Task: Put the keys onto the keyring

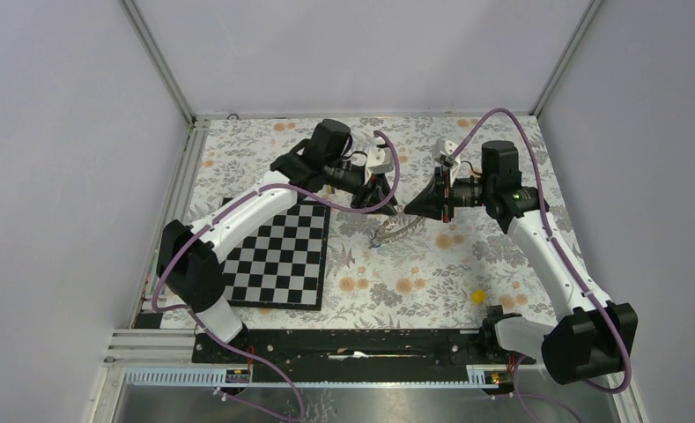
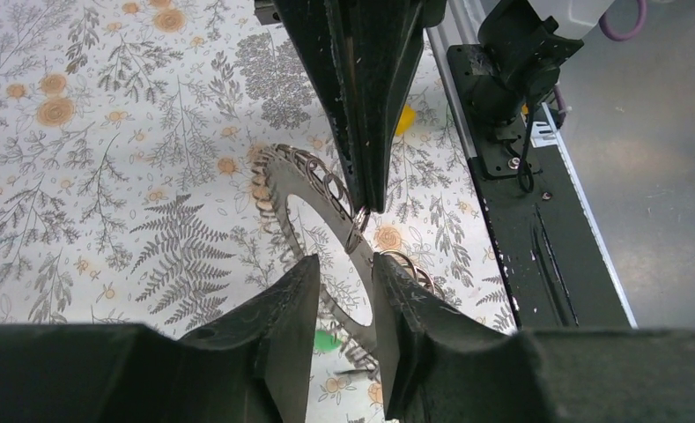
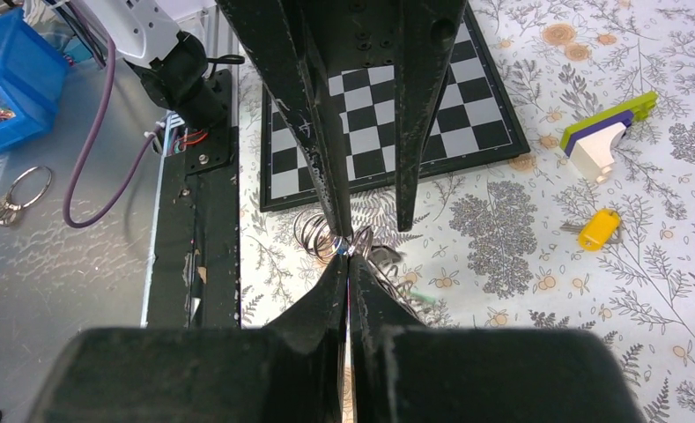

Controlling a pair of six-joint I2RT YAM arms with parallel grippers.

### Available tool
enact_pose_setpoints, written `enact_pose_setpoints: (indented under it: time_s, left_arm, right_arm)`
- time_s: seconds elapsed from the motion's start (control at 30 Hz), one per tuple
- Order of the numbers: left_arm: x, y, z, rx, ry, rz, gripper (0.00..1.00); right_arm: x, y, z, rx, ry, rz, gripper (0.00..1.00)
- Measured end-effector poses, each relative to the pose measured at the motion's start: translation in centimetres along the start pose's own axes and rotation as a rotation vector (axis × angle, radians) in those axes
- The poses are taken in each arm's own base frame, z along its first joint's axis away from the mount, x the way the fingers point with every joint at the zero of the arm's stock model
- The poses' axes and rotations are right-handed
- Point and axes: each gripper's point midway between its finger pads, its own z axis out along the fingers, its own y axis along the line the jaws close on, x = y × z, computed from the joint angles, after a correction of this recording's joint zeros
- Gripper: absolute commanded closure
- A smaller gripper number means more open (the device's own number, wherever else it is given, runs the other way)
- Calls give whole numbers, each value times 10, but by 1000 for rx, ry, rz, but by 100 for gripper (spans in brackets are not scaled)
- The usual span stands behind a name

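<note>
Keyring (image 2: 282, 172) tilted up over mid-table (image 1: 432, 273), between both arms | right gripper (image 3: 348, 257) pinched tight on its toothed rim | left gripper (image 2: 346, 264) jaws apart, straddling the band | we can't tell if they touch it | yellow key (image 3: 599, 229) flat on table, well apart from ring
</note>
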Motion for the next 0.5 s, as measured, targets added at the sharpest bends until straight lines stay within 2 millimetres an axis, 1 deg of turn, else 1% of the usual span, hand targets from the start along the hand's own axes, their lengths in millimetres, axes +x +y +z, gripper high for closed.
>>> enact_pose_setpoints:
  time_s: [0.37, 0.5]
  left_arm:
    - [0, -4, 1, 24, -6, 22, 69]
    - [0, -5, 1, 31, -8, 22, 71]
  right_arm:
    - [0, 3, 1, -19, -15, 6, 100]
    - [0, 4, 2, -30, -20, 8, 100]
